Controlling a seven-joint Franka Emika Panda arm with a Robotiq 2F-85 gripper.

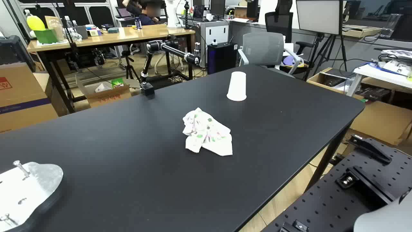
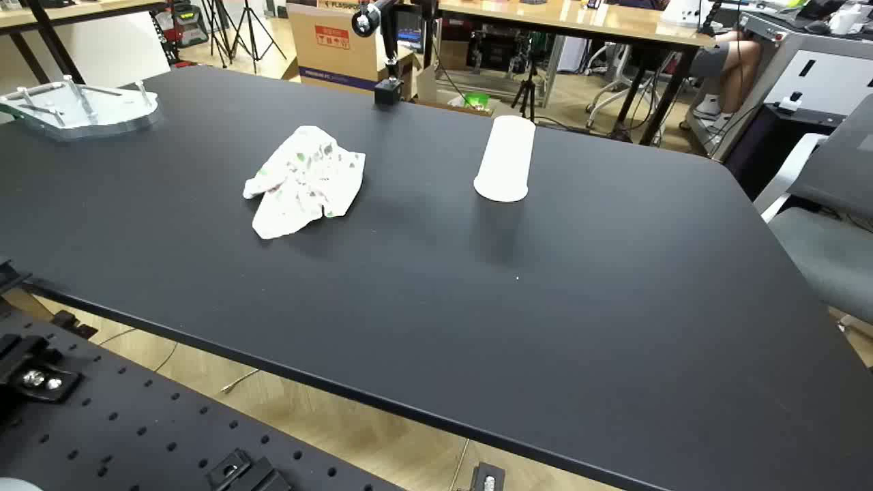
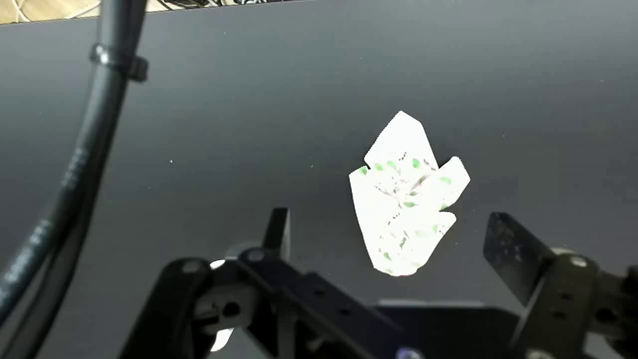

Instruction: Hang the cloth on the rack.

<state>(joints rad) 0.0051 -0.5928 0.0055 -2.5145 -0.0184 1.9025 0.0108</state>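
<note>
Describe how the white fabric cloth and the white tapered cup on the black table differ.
The white fabric cloth lies crumpled; the white tapered cup stands on its wide end. The cloth has a print with green spots; the cup looks plain. Both look mainly white and rest on the black table.

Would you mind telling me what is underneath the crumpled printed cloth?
The crumpled printed cloth rests on the black tabletop, which shows all around it in both exterior views. The area beneath its folds is covered, so whether anything else lies there cannot be seen.
</note>
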